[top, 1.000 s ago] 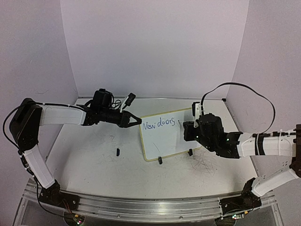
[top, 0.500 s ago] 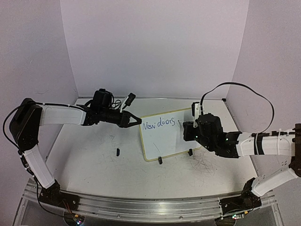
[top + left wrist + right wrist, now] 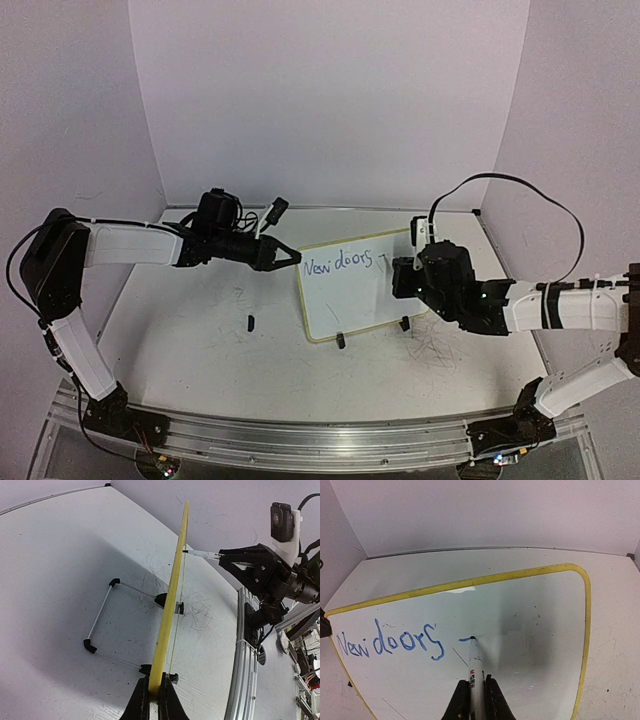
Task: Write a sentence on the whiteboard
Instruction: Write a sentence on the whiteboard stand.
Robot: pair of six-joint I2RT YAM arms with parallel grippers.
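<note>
The whiteboard point(image 3: 352, 300) stands tilted on its black feet at the table's middle; the left wrist view shows it edge-on as a yellow rim point(image 3: 172, 590). The sentence point(image 3: 390, 644) reads "New doors" in blue, and in the top view it runs along the board's upper part point(image 3: 338, 264). My left gripper point(image 3: 293, 259) point(image 3: 154, 700) is shut on the board's left edge. My right gripper point(image 3: 400, 272) point(image 3: 475, 692) is shut on a white marker point(image 3: 476, 670). The marker's tip touches the board at the end of a short blue dash point(image 3: 464, 639) right of "doors".
A small black cap point(image 3: 250, 322) lies on the table left of the board. Grey scribble marks point(image 3: 435, 350) cover the table near the right arm. A wire stand point(image 3: 102, 612) props the board from behind. Walls enclose the table at the back and on both sides.
The right gripper has shifted slightly to the right with the marker, turning a dot after "doors" into a short blue dash. The left gripper and the board have not moved.
</note>
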